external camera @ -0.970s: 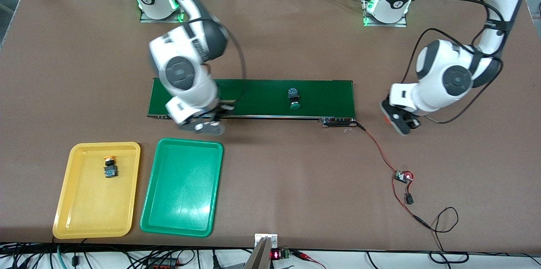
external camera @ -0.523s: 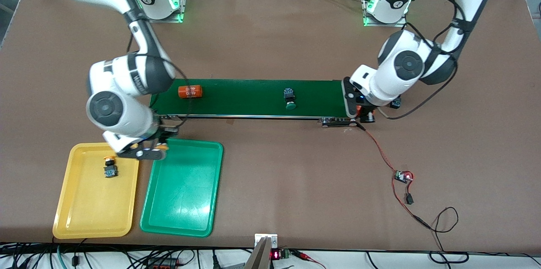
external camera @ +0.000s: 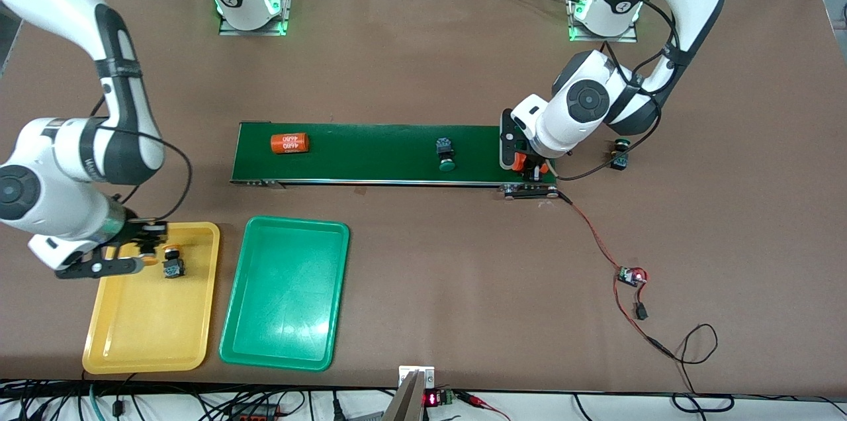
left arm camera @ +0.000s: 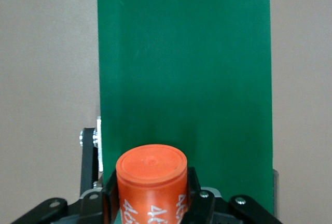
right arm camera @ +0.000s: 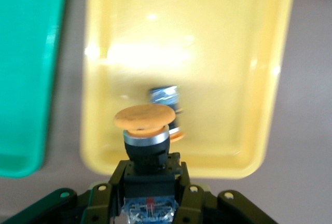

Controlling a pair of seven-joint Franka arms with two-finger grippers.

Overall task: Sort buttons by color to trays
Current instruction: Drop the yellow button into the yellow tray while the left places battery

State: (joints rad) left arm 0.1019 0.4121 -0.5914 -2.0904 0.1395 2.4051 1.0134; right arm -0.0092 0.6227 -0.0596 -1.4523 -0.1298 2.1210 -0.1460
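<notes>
A yellow button (right arm camera: 144,125) is pinched by the right claw (external camera: 142,250) over the yellow tray (external camera: 126,335), where another yellow button (external camera: 173,263) lies. An orange can (left arm camera: 151,182) is pinched by the left claw (external camera: 533,169) over the belt (external camera: 370,153). A green button (external camera: 445,155) and a second can (external camera: 290,143) lie on the belt. The green tray (external camera: 284,335) sits on the brown table (external camera: 430,275).
</notes>
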